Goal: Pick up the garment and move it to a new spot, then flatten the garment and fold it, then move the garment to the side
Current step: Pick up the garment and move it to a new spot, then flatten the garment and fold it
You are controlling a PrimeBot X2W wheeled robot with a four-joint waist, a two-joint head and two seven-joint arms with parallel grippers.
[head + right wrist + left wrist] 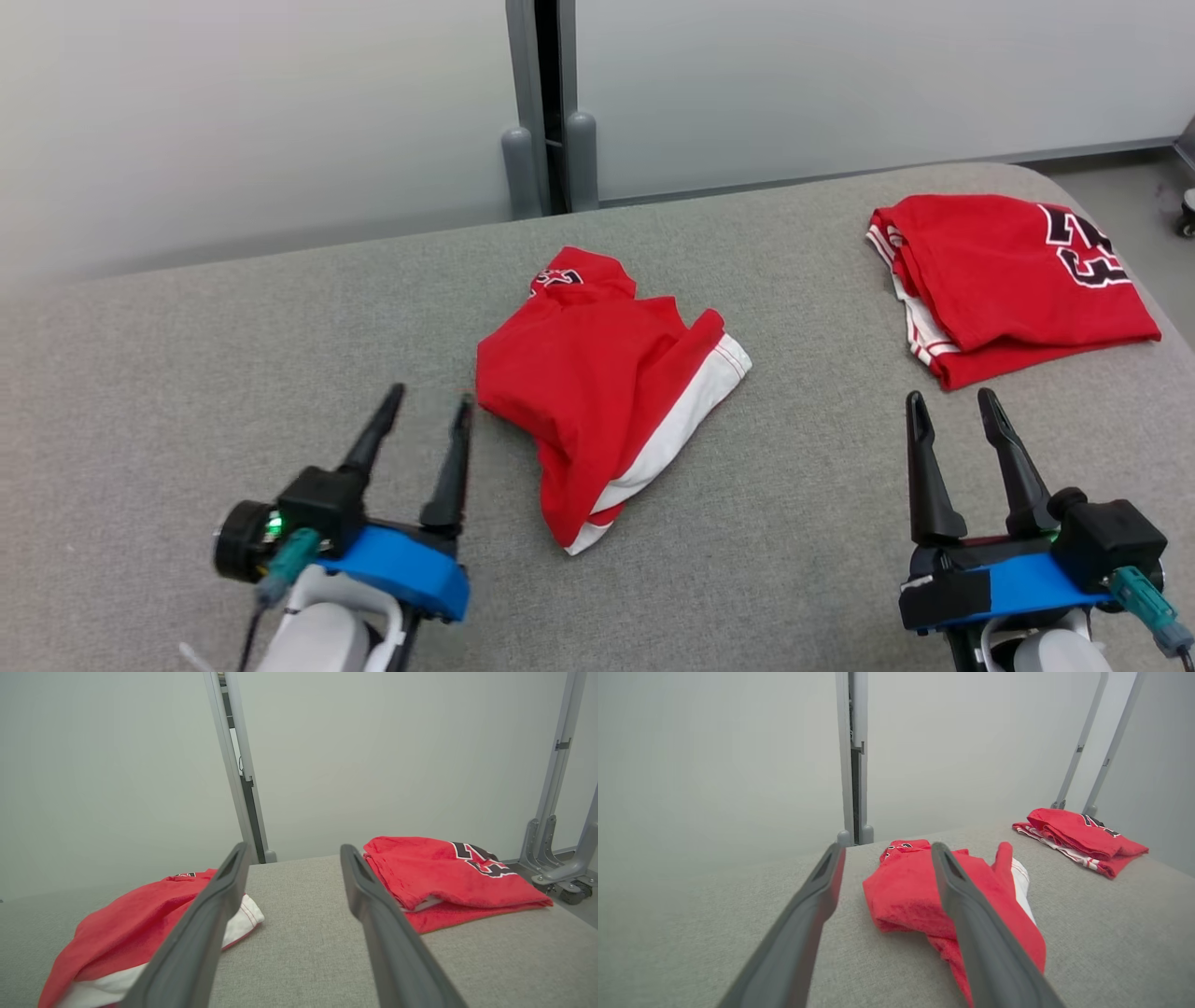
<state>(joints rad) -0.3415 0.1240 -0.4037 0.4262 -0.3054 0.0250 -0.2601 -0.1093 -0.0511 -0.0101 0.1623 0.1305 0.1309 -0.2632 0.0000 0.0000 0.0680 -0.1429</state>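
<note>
Garment (597, 392) lies crumpled mid-frame on counter (187, 373), left hand (430, 397) and right hand (950, 396) both spread open, empty, at lower corners; judged: relocation perhaps done, flattening, folding, setting aside remain.

Soft, even light, bright and diffuse, leaves only thin, faint shadows under the crumpled garment (597, 392). The head view is sharp. In both wrist views the near fingers (794, 933) blur and swell, and posts (1083, 742) right of the garment lean from wide-angle distortion.
</note>
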